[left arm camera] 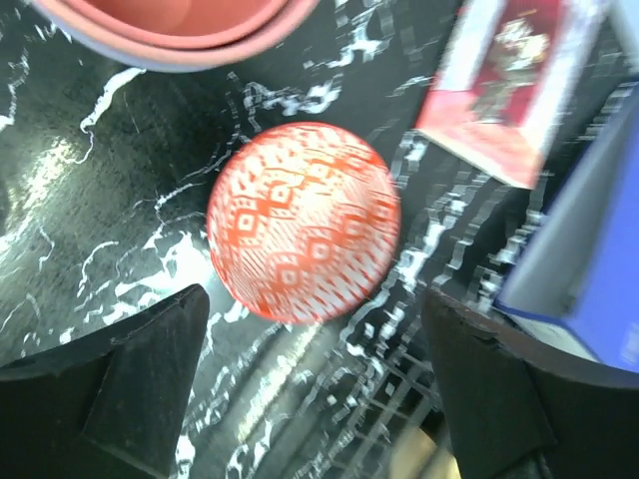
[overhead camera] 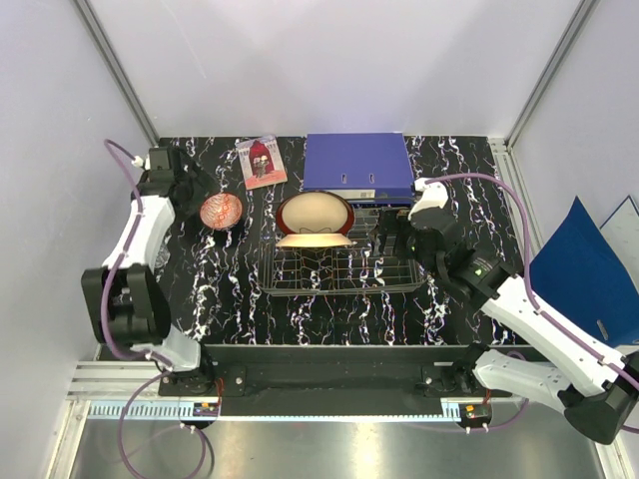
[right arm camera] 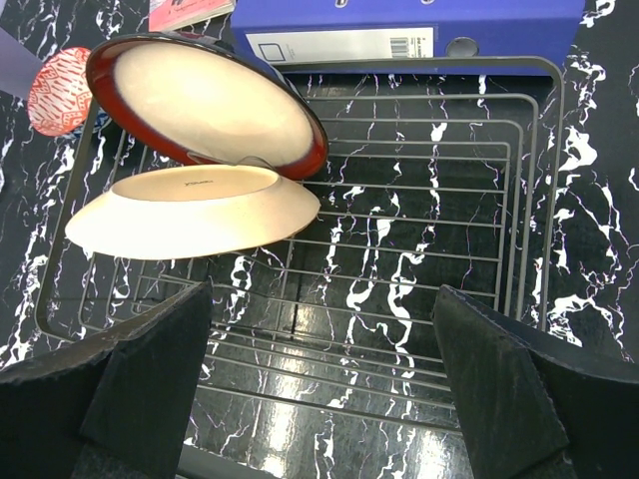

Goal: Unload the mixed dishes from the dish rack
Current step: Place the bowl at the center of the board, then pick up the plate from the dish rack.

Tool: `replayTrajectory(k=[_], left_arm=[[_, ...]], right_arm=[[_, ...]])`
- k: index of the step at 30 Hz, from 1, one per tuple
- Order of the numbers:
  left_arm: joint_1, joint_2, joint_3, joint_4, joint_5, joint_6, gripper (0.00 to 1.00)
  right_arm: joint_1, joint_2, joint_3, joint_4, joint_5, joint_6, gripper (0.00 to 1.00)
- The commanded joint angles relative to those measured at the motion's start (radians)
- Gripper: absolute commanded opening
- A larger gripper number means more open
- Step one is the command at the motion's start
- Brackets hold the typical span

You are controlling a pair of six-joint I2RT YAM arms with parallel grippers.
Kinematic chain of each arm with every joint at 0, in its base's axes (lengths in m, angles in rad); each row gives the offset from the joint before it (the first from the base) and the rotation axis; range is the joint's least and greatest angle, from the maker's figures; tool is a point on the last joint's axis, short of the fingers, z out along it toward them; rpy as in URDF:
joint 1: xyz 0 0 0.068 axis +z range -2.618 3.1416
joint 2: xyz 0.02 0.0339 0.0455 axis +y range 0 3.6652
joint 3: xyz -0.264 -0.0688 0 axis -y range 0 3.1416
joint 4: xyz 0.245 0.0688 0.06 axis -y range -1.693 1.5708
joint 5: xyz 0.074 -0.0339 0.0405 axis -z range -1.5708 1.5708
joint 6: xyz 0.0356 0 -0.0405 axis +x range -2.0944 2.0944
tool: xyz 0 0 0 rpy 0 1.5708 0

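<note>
So here's what we had. Two dishes sat in the dish rack, both at its 9 o'clock end: one red-rimmed cream bowl, tilted up on edge, and one cream plate leaning in front of it, touching it, foot side showing in the right wrist view. The rest of the rack was bare wire.

Out on the counter, at the rack's 10 o'clock, there was one red-white patterned bowl. A nested stack of pink cups sat just past it. We could count at least two rims, no more than that.

The left tool hung over the patterned bowl with its fingers spread wide, pinching nothing. The right tool hovered over the rack's 3 o'clock half, also spread wide and empty.

Our read on handling: both rack pieces looked like glazed ceramic, so stiff, slick, breakable and not featherweight. We figured the bowl should go first, though the plate overlapped its lower edge. Its raised rim at 12 o'clock looked like the best spot, one finger inside and one outside. The plate was thin and shallow, so we'd take its high edge the same way and watch for slipping.

Also around: one blue binder at the rack's 12 o'clock and one picture card at its 11.
</note>
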Motion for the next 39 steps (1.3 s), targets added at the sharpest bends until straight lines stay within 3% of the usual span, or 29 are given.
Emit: replayTrajectory(k=[1,5,8,11,14,18,24,33,39], left_arm=[[-0.065,-0.195,0.048,-0.022,0.022,0.008,0.92],[-0.264,-0.285,0.089,-0.02,0.009,0.112,0.92],[-0.406,-0.331,0.057,-0.019,-0.022,0.162,0.92],[-0.498,-0.387,-0.021,-0.017,-0.077,0.165,0.91],[-0.546,-0.458,-0.107,-0.014,-0.102,0.156,0.91],[-0.564,-0.593,-0.199,-0.011,-0.134,0.136,0.91],[-0.567,-0.725,-0.27,-0.012,-0.145,0.14,0.91],[-0.567,-0.805,-0.325,-0.014,-0.116,0.133,0.91],[-0.567,-0.825,-0.345,-0.016,-0.111,0.134,0.91]], right_arm=[[0.001,0.018,0.035,0.047,0.058,0.001,0.99],[0.001,0.059,0.031,0.098,0.074,-0.097,0.97],[0.001,0.108,0.035,0.126,-0.023,-0.192,0.92],[0.006,0.158,0.035,0.124,-0.13,-0.283,0.86],[0.032,0.168,-0.003,0.168,-0.153,-0.395,0.87],[0.05,0.127,-0.047,0.262,-0.116,-0.498,0.91],[0.05,0.127,-0.08,0.363,-0.207,-0.651,0.92],[0.052,0.234,-0.026,0.382,-0.404,-0.753,0.89],[0.056,0.315,-0.012,0.412,-0.425,-0.788,0.88]])
